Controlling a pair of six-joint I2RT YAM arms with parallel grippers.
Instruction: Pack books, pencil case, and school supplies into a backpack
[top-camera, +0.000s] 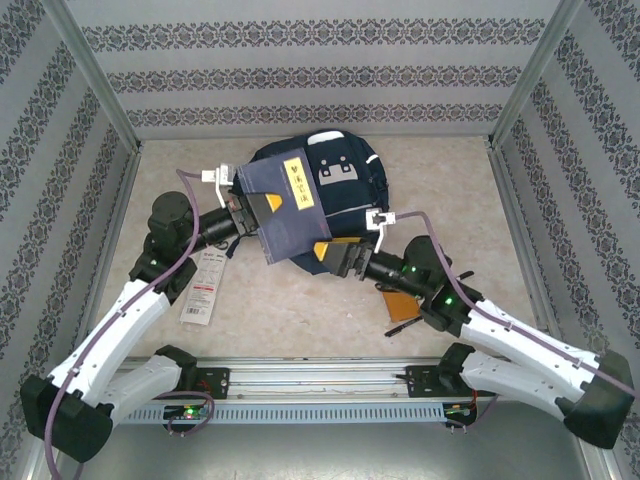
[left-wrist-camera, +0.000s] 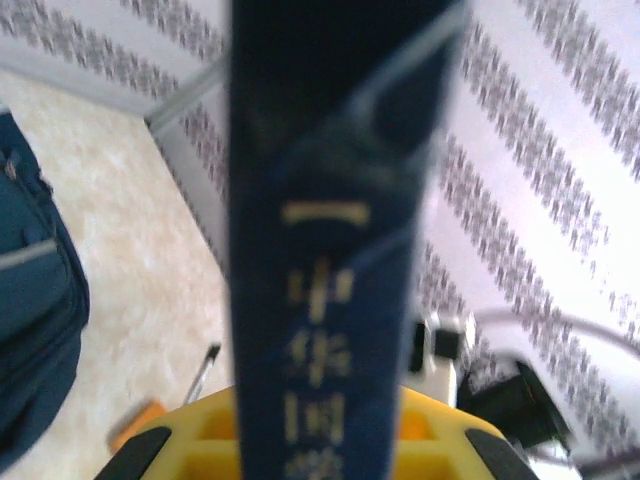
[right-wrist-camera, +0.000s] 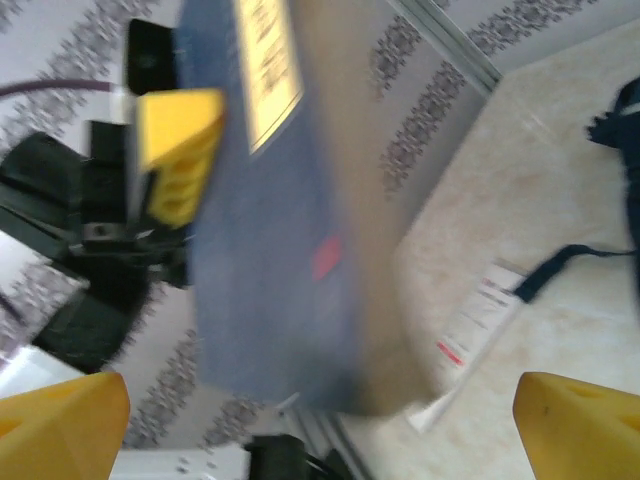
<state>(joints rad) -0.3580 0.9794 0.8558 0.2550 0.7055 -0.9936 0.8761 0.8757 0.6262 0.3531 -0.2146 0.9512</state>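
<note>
We see left claw (top-camera: 258, 208) clamped on navy book (top-camera: 280, 215), held over backpack (top-camera: 352, 172) at far edge of desk (top-camera: 290, 320). Right claw (top-camera: 332, 258) wide, empty. We judge book thick, stiff: grip near spine.

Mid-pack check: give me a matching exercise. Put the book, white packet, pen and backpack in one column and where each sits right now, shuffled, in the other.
Items
1. navy book
2. white packet
3. black pen
4. backpack

Places
A. flat on the table, beside the left arm
B. far middle of the table, partly under the raised book
C. held up by the left gripper
D. on the table, close to the right arm

Pairs: 1-C, 2-A, 3-D, 4-B
</note>
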